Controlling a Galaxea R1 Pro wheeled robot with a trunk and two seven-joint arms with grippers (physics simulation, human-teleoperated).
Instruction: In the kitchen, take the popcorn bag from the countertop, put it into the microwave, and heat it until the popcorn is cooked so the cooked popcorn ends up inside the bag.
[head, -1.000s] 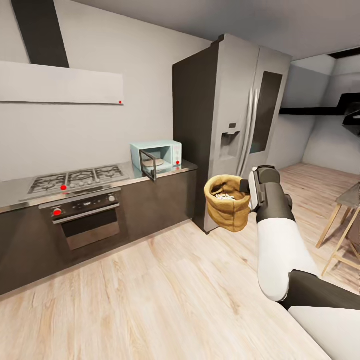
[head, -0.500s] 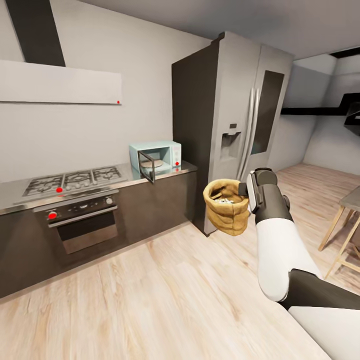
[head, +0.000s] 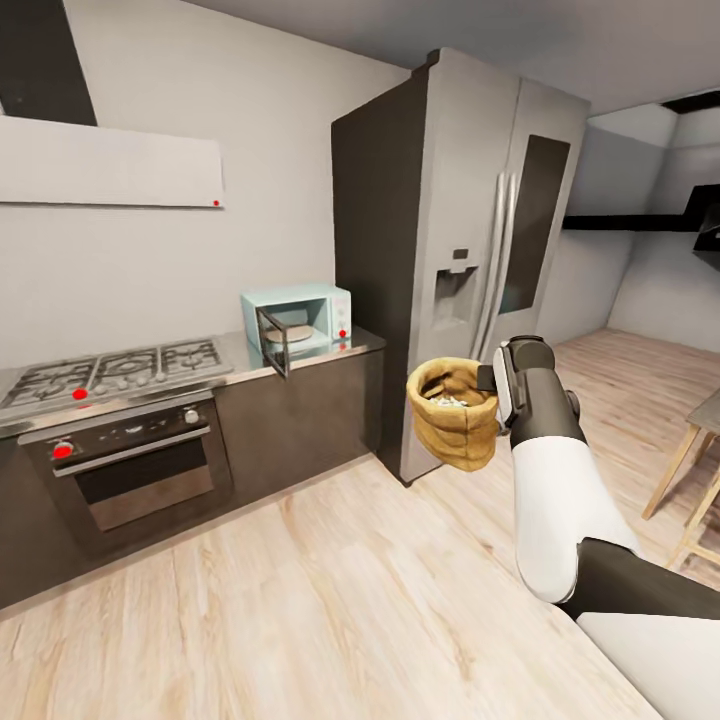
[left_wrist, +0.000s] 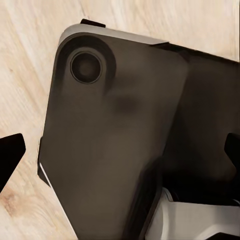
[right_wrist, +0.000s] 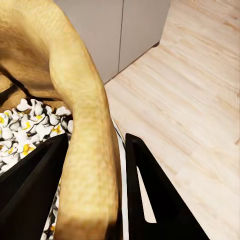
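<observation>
1. From the head view, we are holding the popcorn bag (head: 455, 415) aloft in our right gripper (head: 490, 378), before the fridge (head: 470, 230), well apart from the open microwave (head: 300, 315) on the countertop (head: 300, 358).
2. The right wrist view is revealing our fingers (right_wrist: 150, 200) pinching the bag's rim, with popcorn (right_wrist: 25, 130) inside.
3. Our left gripper is open and empty.

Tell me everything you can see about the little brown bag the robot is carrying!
The popcorn bag is a small tan sack that looks like coarse cloth, with folds and a thick rolled rim. It hangs upright in the air above the wood floor, in front of the fridge. Its top is open, and white and yellow popcorn sits inside. The right gripper pinches its rim, one finger inside and one outside. Nothing else touches it.
</observation>
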